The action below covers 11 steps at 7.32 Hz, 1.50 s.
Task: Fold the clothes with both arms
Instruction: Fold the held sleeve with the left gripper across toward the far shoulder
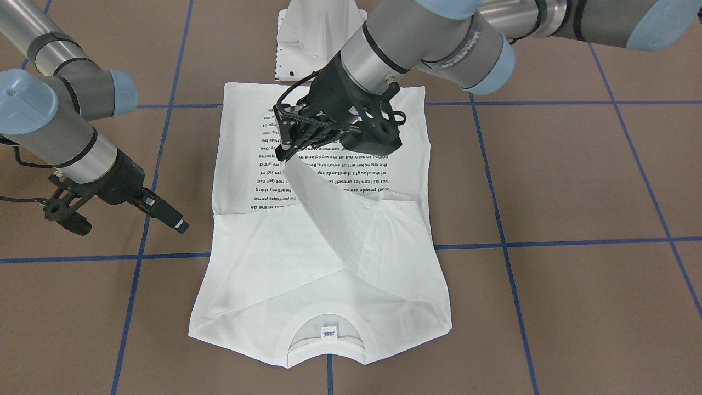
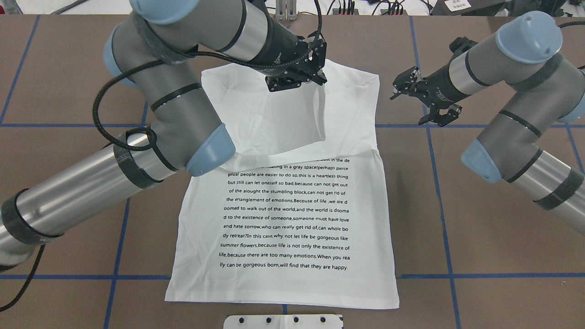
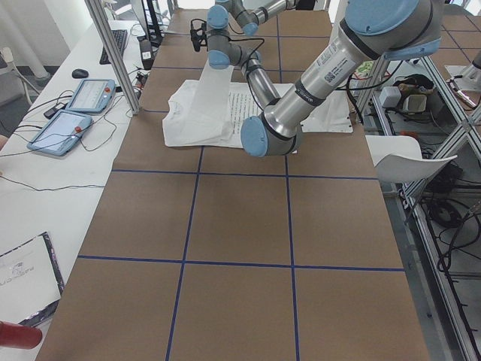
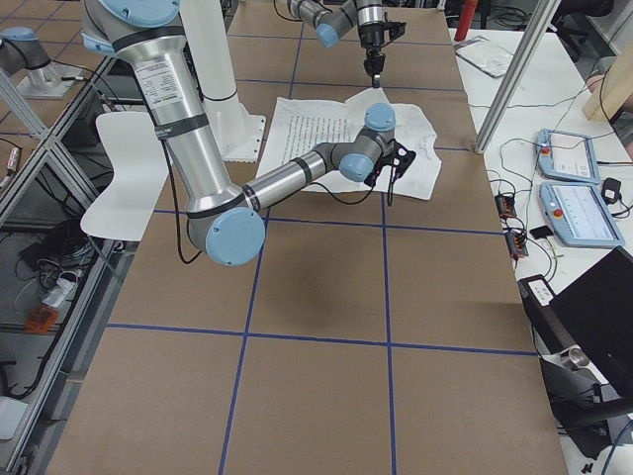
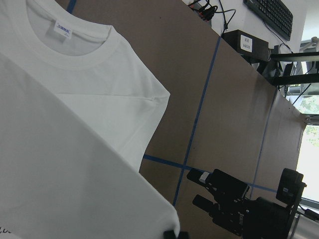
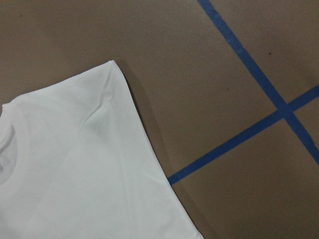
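L tool (image 1: 285, 155) clamped on end of sleeve (image 1: 334, 214) of white T-shirt (image 1: 258, 263), holding it raised above printed text (image 2: 288, 214). Rest of shirt lies flat on surface (image 1: 576, 192), print up, collar (image 1: 326, 329) on side away from robot. R tool (image 2: 397, 87): fingers apart, empty, near shirt's shoulder, not touching.

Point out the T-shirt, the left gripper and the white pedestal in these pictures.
T-shirt (image 2: 288, 219): overhead exterior view, on its printed text block.
left gripper (image 1: 285, 156): exterior front-facing view, between the fingertips where they pinch the cloth.
white pedestal (image 1: 304, 44): exterior front-facing view, on its sloped side.
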{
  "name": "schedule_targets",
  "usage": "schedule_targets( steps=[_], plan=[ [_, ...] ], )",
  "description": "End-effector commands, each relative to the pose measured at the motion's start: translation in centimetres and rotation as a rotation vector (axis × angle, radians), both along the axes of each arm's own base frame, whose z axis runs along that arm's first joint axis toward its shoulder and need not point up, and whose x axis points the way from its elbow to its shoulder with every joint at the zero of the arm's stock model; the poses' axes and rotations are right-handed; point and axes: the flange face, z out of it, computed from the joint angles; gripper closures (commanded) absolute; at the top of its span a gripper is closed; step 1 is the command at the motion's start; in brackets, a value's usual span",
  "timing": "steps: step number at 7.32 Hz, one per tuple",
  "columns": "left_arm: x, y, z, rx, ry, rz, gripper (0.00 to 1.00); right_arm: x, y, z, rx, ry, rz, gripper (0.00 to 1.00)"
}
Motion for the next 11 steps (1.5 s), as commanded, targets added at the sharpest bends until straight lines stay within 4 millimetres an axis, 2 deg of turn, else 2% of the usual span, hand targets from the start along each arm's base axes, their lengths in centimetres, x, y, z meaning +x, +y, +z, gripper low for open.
schedule_targets(
  steps=[1,3,5,6,7,8,10,11],
  plan=[
    [4.8,2.8,0.8,0.003,-0.013,-0.014,1.0,0.0,-0.2,0.4,-0.004,0.009,0.007,0.01],
    [8.2,2.3,2.9,0.013,0.02,-0.048,1.0,0.2,-0.1,1.4,0.013,0.026,-0.005,0.01],
    [9.9,3.1,3.0,0.011,0.017,-0.052,1.0,0.6,-0.3,1.6,0.019,0.031,-0.003,0.01],
    [12.0,4.4,2.5,0.012,0.013,-0.065,1.0,0.8,-0.5,1.9,0.016,0.033,-0.001,0.01],
    [13.7,5.4,2.4,0.011,0.005,-0.073,1.0,2.0,-0.9,2.4,0.01,0.036,0.008,0.01],
    [15.1,6.4,2.2,0.011,0.002,-0.068,0.98,2.9,-1.2,3.0,0.028,0.047,-0.002,0.01],
    [17.5,7.8,2.9,0.019,0.014,-0.088,0.93,3.2,-1.2,3.3,0.031,0.052,-0.002,0.01],
    [17.9,7.7,3.2,0.018,0.01,-0.091,0.81,3.1,-1.2,3.4,0.03,0.054,-0.002,0.01]
  ],
)
